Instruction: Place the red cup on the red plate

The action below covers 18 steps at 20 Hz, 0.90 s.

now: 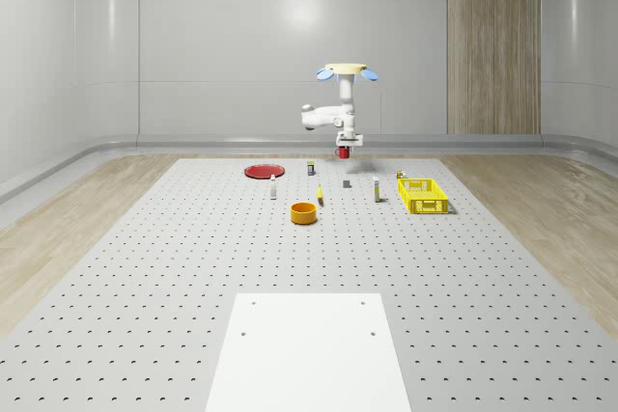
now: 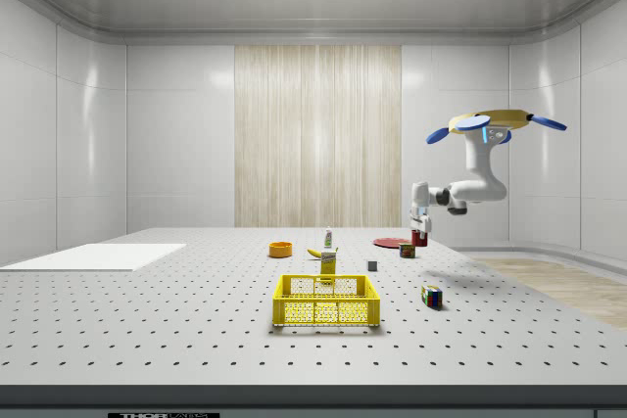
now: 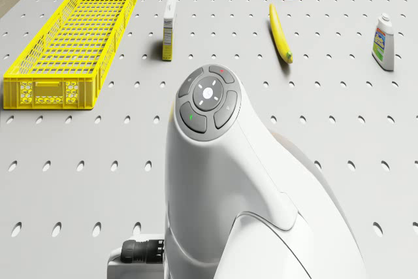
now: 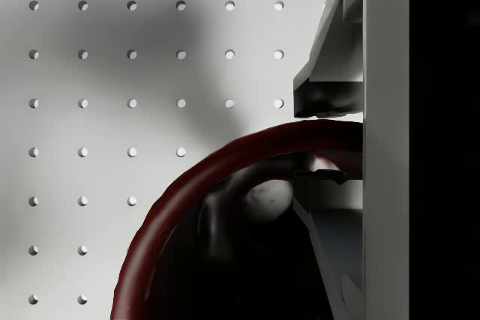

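The drone (image 1: 349, 71) is hovering above the table (image 1: 145, 277), and its gripper (image 1: 346, 146) is pinching the rim of the red cup (image 1: 343, 152), carrying it clear of the surface, well apart from the red plate (image 1: 263, 171). Next, it likely needs carrying over the plate and lowering.

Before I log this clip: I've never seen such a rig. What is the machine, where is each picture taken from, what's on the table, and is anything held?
It is a simulated drone with an arm underneath, hovering over the far part of the table. Views: one of the whole scene, one from the side, one from the drone's body, one from the wrist. The tool is shut on the red cup's rim, holding it in the air. On the table lie a red plate, an orange bowl, a yellow basket, a banana and small bottles and boxes.
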Motion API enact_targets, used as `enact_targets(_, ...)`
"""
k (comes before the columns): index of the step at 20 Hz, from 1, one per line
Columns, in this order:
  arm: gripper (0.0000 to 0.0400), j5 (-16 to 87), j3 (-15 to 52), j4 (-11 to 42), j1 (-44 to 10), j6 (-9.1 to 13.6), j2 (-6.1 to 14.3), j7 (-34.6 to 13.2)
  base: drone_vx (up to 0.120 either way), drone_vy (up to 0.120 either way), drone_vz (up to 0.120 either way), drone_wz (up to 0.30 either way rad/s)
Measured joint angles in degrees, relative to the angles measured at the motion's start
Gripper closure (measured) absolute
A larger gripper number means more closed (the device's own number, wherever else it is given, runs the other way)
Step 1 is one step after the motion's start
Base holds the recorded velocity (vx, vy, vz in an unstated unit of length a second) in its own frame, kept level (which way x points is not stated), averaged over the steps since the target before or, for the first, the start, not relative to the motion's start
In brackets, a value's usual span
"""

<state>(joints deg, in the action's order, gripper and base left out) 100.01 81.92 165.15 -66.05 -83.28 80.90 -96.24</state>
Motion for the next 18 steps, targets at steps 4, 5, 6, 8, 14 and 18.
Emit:
enact_targets(4,0.03,-0.32,0.13,-0.02,-0.11,-0.69,0.74,-0.11,0.0,-0.12,0.04,0.0)
enact_targets(5,0.03,-0.39,0.17,-0.03,-0.14,-0.86,0.92,-0.13,0.0,-0.12,0.12,0.0)
enact_targets(6,0.03,-0.47,0.2,-0.04,-0.17,-1.02,1.1,-0.16,0.0,-0.12,0.08,0.0)
enact_targets(8,0.03,-0.61,0.25,-0.05,-0.22,-1.35,1.45,-0.2,0.0,-0.12,0.0,0.0)
enact_targets(14,0.03,-1.02,0.41,-0.08,-0.37,-2.27,2.44,-0.33,0.0,-0.12,0.0,0.0)
enact_targets(18,0.03,-1.26,0.51,-0.1,-0.45,-2.85,3.06,-0.41,0.0,-0.12,0.0,0.0)
